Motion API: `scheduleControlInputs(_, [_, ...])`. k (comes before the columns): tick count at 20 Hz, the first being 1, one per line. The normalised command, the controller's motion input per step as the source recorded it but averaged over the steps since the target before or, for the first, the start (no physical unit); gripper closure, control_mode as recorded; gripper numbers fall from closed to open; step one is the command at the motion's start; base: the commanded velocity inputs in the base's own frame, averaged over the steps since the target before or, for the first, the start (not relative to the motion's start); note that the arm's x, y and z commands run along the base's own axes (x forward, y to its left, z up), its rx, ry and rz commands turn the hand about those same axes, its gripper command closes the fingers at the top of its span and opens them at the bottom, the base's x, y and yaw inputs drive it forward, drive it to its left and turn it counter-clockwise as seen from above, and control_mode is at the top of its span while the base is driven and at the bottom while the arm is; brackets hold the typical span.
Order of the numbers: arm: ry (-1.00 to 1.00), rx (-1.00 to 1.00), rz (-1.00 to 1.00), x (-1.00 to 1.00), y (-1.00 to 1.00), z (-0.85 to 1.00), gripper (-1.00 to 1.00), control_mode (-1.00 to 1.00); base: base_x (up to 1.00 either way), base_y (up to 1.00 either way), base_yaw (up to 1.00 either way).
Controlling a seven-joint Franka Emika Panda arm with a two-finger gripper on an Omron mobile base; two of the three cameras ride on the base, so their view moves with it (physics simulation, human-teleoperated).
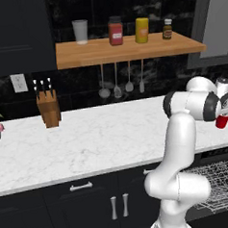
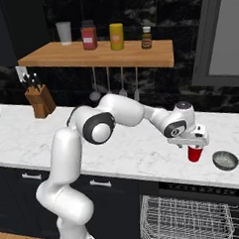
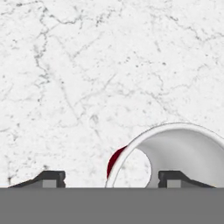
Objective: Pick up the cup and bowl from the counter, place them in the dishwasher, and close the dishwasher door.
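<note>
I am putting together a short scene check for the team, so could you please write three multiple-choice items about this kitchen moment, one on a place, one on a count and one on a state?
1. Where does the small grey bowl lie?
A. on the wooden shelf
B. on the counter, to the right of the red cup in the right base view
C. inside the dishwasher rack

2. How many containers stand on the wooden shelf?
A. two
B. six
C. four

3. How is the dishwasher right now?
A. open, its wire rack showing
B. shut
C. open, with the cup loaded

Answers:
1 B, the bowl rests on the marble beside the cup, to the right of the tool.
2 C, a pale tumbler, a red jar, a yellow jar and a small brown bottle stand there.
3 A, the grey rack shows below the counter edge with no dishes in its visible part.
</note>
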Motion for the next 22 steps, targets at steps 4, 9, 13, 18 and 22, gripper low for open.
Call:
scheduleControlInputs(4, [0.0, 0.0, 0.05, 0.0, 0.0, -0.04, 1.0, -1.0, 0.0, 0.0, 0.0])
scheduleControlInputs(9, [0.0, 0.0, 0.01, 0.03, 0.0, 0.0, 1.0, -1.0, 0.0, 0.0, 0.0])
scheduleControlInputs(13, [0.0, 0.04, 0.0, -0.07, 0.04, 0.08, 1.0, -1.0, 0.0, 0.0, 0.0])
scheduleControlInputs(18, [-0.02, 0.0, 0.0, -0.52, 0.23, 0.45, 1.0, -1.0, 0.0, 0.0, 0.0])
scheduleControlInputs(22, [0.0, -0.03, 0.03, -0.81, 0.56, 0.44, 1.0, -1.0, 0.0, 0.0, 0.0])
